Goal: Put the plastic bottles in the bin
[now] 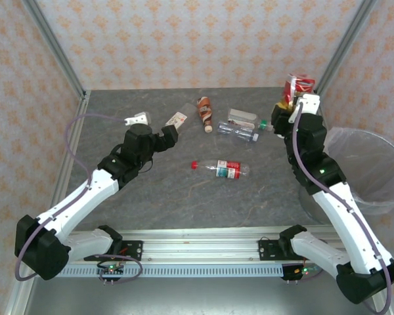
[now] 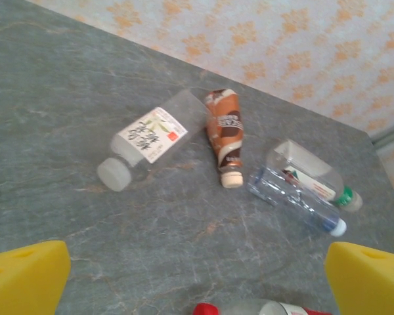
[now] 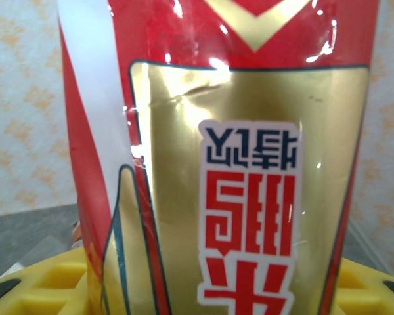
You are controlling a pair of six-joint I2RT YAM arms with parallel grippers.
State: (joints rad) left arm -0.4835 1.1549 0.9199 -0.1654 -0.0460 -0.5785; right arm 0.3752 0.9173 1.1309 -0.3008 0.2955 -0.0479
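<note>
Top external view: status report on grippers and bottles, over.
Left gripper open, near white-labelled bottle. Right gripper shut on red-gold bottle, short of bin. Five bottles lie on table. Nothing blocking seen.

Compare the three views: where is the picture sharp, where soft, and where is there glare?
Top external: even light, faint shadows, table sharp. Left wrist: white-labelled bottle sharp, its yellow jaws at the bottom corners blurred. Right wrist: white glare streaks on the red-and-gold bottle.
</note>
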